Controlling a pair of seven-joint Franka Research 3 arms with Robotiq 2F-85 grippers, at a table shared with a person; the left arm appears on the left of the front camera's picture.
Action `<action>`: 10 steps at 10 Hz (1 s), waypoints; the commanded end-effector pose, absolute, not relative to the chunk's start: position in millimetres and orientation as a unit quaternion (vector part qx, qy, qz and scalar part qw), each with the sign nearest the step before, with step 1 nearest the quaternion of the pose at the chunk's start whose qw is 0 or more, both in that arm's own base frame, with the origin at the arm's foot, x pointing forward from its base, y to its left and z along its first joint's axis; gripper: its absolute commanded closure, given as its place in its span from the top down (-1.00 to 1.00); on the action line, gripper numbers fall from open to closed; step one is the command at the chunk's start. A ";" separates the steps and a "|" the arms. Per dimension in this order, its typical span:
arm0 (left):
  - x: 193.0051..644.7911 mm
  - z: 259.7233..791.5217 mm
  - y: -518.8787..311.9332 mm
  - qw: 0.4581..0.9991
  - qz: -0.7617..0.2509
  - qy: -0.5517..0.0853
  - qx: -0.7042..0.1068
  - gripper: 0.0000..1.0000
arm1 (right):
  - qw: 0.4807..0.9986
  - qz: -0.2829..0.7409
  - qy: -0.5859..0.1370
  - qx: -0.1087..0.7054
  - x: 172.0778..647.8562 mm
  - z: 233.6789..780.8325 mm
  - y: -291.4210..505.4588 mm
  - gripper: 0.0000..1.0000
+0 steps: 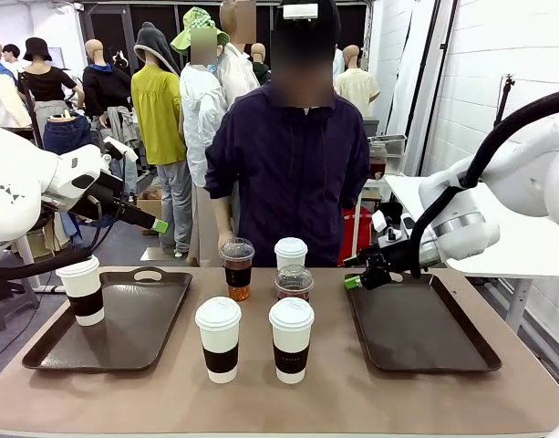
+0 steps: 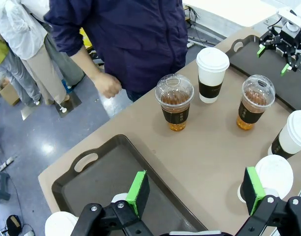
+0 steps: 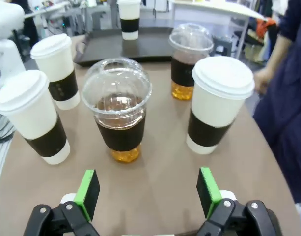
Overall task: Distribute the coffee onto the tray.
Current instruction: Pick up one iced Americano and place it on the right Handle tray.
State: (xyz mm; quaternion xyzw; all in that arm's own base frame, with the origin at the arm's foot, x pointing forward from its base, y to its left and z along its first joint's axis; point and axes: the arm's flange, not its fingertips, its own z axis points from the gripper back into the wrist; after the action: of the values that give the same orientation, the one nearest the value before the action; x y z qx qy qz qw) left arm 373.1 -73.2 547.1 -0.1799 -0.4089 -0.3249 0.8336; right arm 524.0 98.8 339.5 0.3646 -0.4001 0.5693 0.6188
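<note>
Front view: one white brown-sleeved paper cup point(image 1: 83, 290) stands on the dark tray point(image 1: 142, 339) at nine o'clock, five cups point(image 1: 219, 338) wait at centre, left gripper point(image 2: 195, 192) and right gripper point(image 3: 148, 191) gaping empty.

Cut off at the bottom edge, a white lid point(image 2: 60, 224); half-hidden behind a pad point(image 2: 253, 189) of the left claw point(image 2: 195, 191), probably a paper cup point(image 2: 274, 172).

The left arm point(image 1: 24, 196) reaches in from the left, wrist tilted downward. The left gripper point(image 2: 195, 191) is held high, its jaws spread wide and empty. The right arm point(image 1: 498, 178) bends inward. The right gripper point(image 3: 148, 189) sits low and near level, its jaws fully apart, gripping nothing.
</note>
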 end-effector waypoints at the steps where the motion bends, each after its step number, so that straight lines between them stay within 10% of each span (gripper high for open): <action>1: 373.3 546.8 -72.2 0.833 -0.324 -0.409 -0.184 1.00 | 0.587 0.568 -0.427 0.388 534.9 325.4 102.9 1.00; 10: 373.3 546.8 -72.2 0.833 -0.324 -0.409 -0.184 1.00 | 0.583 0.538 -0.429 0.432 528.9 280.3 114.3 1.00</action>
State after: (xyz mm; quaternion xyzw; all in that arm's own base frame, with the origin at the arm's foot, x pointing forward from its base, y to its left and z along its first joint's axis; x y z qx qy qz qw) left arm 373.1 -73.2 547.1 -0.1799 -0.4089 -0.3250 0.8336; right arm 529.2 114.1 280.5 0.4315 -0.4298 0.5370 0.5837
